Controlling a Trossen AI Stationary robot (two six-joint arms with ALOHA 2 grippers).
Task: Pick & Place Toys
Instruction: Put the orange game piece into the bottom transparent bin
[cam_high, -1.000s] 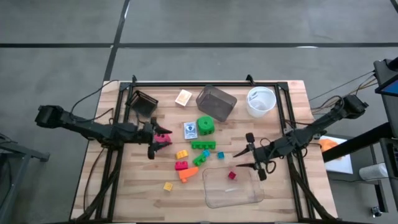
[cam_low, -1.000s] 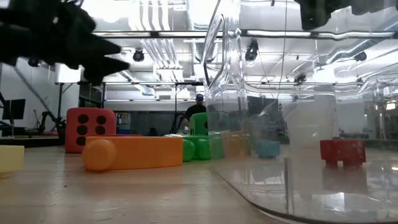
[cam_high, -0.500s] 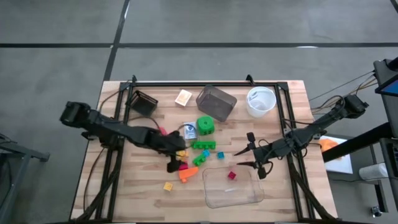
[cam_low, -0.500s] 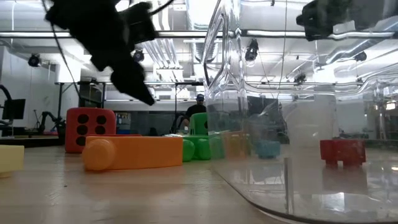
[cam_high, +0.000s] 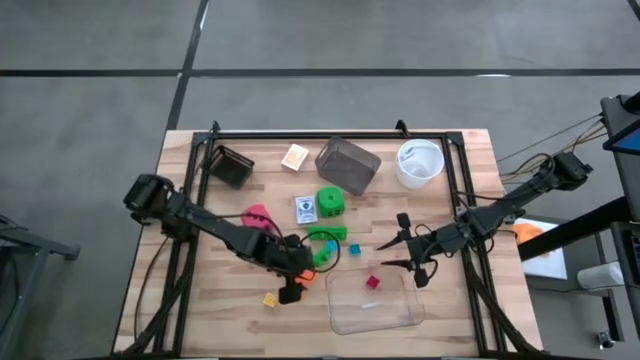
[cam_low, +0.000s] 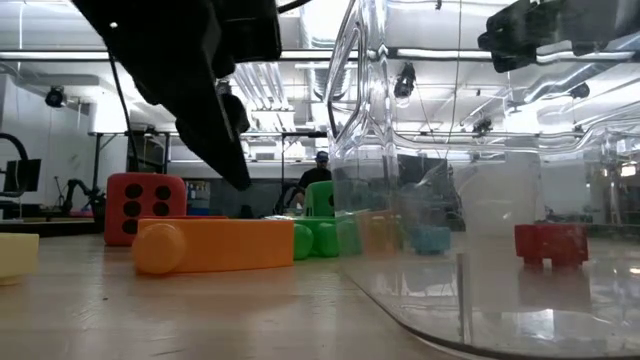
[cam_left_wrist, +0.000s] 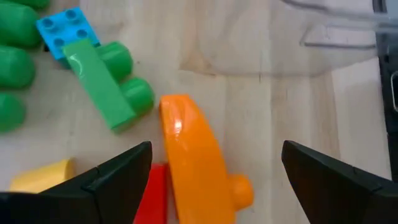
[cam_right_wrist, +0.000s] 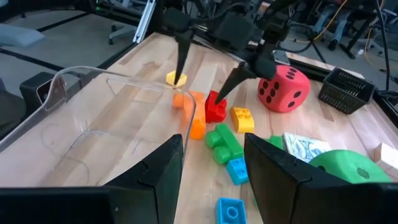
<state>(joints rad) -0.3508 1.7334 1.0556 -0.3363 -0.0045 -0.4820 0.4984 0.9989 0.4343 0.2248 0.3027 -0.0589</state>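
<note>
Left wrist view gives us the nearest look: the left gripper (cam_left_wrist: 211, 174) hangs over the orange brick (cam_left_wrist: 196, 163), its two fingers (cam_left_wrist: 118, 177) spread wide apart on either side of it and holding nothing. From above, this brick (cam_high: 300, 279) lies toward the table's front edge, just beside the clear tray (cam_high: 375, 302), with a red brick (cam_left_wrist: 151, 194) touching its side. Just beyond lie a green brick (cam_left_wrist: 112, 84) and a blue brick (cam_left_wrist: 64, 28). We judge the orange brick light, stiff and rather smooth (its rounded top may slip), so the fingers should take it across its narrow flat sides, near the middle. Farther toward the table's back edge sit the pink-red die (cam_high: 257, 216) and the green die (cam_high: 331, 201). The right gripper (cam_high: 393, 255) waits near the tray's right corner, fingers partly apart, empty.
</note>
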